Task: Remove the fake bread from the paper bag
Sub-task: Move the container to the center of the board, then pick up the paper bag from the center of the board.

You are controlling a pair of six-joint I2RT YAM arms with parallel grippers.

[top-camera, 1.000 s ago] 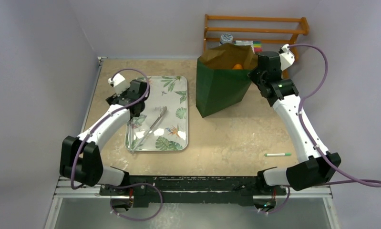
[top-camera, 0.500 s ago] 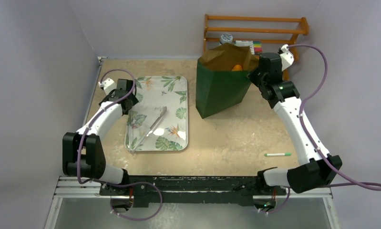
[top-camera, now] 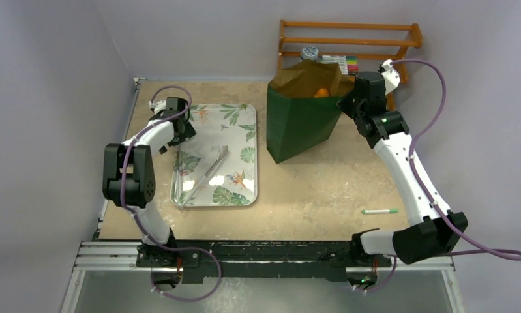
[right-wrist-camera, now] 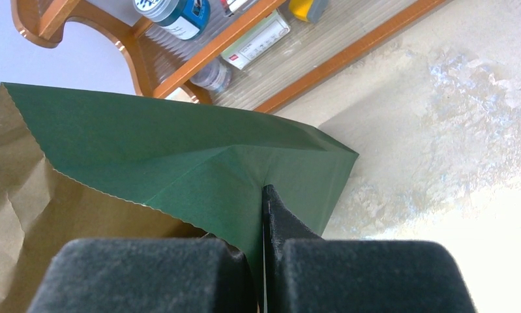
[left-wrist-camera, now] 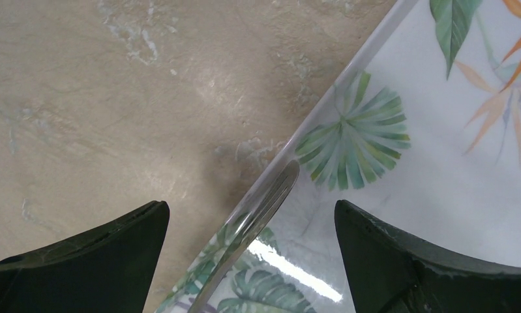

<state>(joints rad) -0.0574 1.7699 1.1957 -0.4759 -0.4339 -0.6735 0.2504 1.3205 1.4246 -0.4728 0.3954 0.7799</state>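
Observation:
The dark green paper bag (top-camera: pixel 302 124) stands upright at the back of the table, its brown inside open to the top. One golden-orange piece of fake bread (top-camera: pixel 321 92) shows inside it; the other pieces are hidden. My right gripper (top-camera: pixel 346 102) is shut on the bag's right rim; in the right wrist view the green paper (right-wrist-camera: pixel 199 169) is pinched between the pads (right-wrist-camera: pixel 349 274). My left gripper (top-camera: pixel 173 138) is open and empty, low over the left rim of the leaf-patterned tray (top-camera: pixel 244 117). The left wrist view shows that rim (left-wrist-camera: pixel 336 91) between the fingers (left-wrist-camera: pixel 94 261).
Metal tongs (top-camera: pixel 205 175) lie on the tray; their end shows in the left wrist view (left-wrist-camera: pixel 261 208). A wooden rack (top-camera: pixel 349 39) with jars and markers stands behind the bag, also in the right wrist view (right-wrist-camera: pixel 192 59). A green-capped marker (top-camera: pixel 379 211) lies at the right front.
My left arm has moved down, its gripper now over the tray's left rim. My right gripper has kept its hold on the bag's rim, shifting slightly.

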